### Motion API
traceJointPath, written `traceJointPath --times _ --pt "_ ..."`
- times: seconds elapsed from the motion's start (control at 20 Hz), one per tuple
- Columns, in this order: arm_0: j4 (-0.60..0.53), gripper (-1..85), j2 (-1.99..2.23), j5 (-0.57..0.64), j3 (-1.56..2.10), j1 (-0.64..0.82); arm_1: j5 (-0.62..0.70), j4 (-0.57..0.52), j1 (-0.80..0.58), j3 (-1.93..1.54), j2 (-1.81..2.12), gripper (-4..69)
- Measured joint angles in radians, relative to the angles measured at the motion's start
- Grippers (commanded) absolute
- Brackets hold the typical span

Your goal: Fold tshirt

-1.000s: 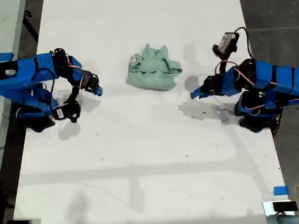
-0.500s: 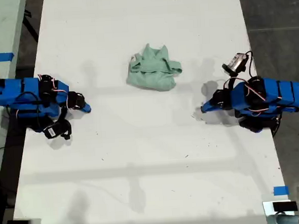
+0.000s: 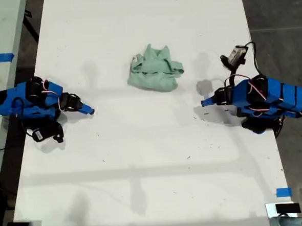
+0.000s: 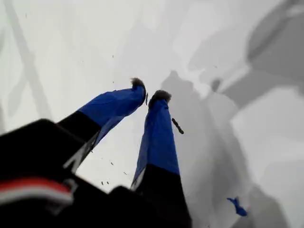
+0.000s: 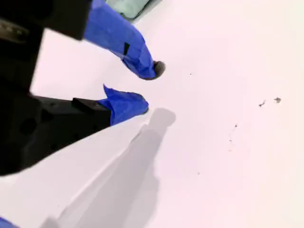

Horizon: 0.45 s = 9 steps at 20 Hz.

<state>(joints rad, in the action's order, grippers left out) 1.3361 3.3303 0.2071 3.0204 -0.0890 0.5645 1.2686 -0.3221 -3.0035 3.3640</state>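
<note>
Tshirt: compact folded bundle on worktop, toward 12 o'clock in the exterior view; fold looks done. Our first gripper: fingers nearly touching, empty. Our second gripper: fingers narrowly parted, empty.

Both arms low, folded near own bases. My first gripper tips nearly touching, empty. My second gripper jaws slightly parted, empty.
</note>
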Motion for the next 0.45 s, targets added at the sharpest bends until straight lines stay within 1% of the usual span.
traceJointPath --times 0.1,0.3,0.45 --pt "0.0 6.3 0.0 0.003 0.0 -0.04 0.032 0.0 -0.008 0.0 0.0 4.0" --pt "0.0 6.3 0.002 0.003 0.0 -0.081 0.044 0.0 -0.008 0.0 0.0 4.0" --pt "0.0 6.3 0.002 0.006 0.0 -0.08 0.048 0.0 -0.008 0.0 0.0 3.9"
